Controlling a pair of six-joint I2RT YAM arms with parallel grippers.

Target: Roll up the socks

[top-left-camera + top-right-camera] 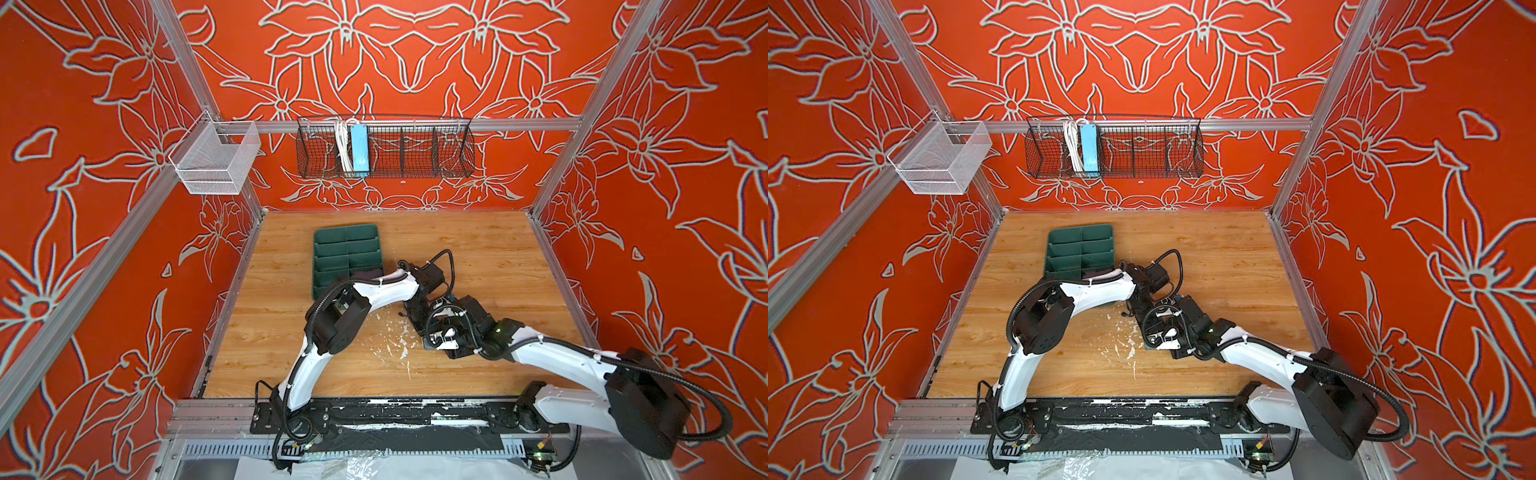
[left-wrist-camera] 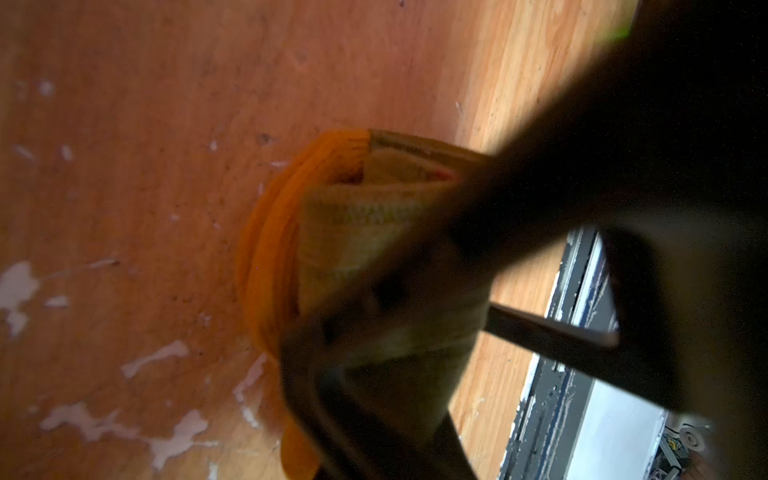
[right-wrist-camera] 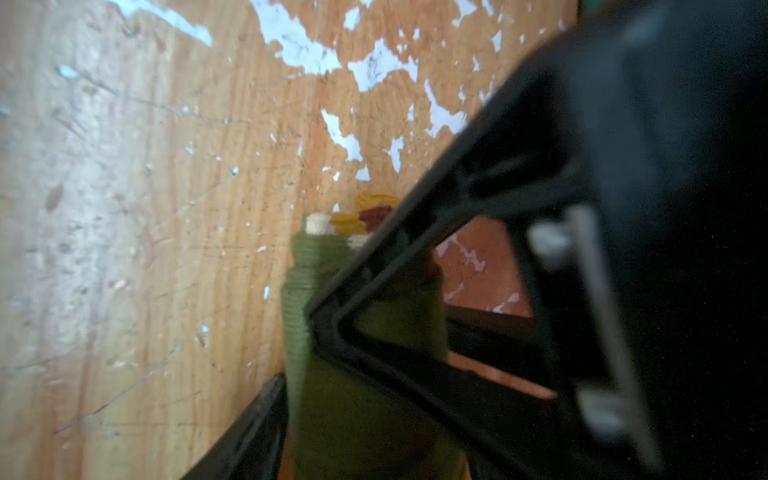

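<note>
On the tabletop [image 1: 478, 257], both arms meet just right of the middle. Along the far wall, a wire basket [image 1: 453, 160] holds a power strip [image 1: 359, 151] and a coiled cable [image 1: 343, 149] in its left part. I see nothing in its other compartments. The tray [image 1: 345, 227] lies far-left of the wrists. A dark bundle, probably the purple sock [image 1: 365, 275], sits in its near right compartment, and the others look bare. A mesh basket [image 1: 216, 166] hangs at the far left, and nothing shows in it.

The olive sock [image 3: 318, 259] is hidden under the wrists in both top views. The wrist views show it as a partly wound roll close over the tabletop, though I cannot tell whether it touches. The right gripper [image 3: 299, 365] stands wide, with the roll filling the gap between its jaws, so it seems to be clamped on the roll. The left gripper [image 2: 365, 299] stands wide too, with the roll between its jaws.

The sock should handle as light, soft and limp. It is grippy rather than slick and not fragile, but springy enough to unwind. It is best held across the roll's body, with the loose end pinched.
</note>
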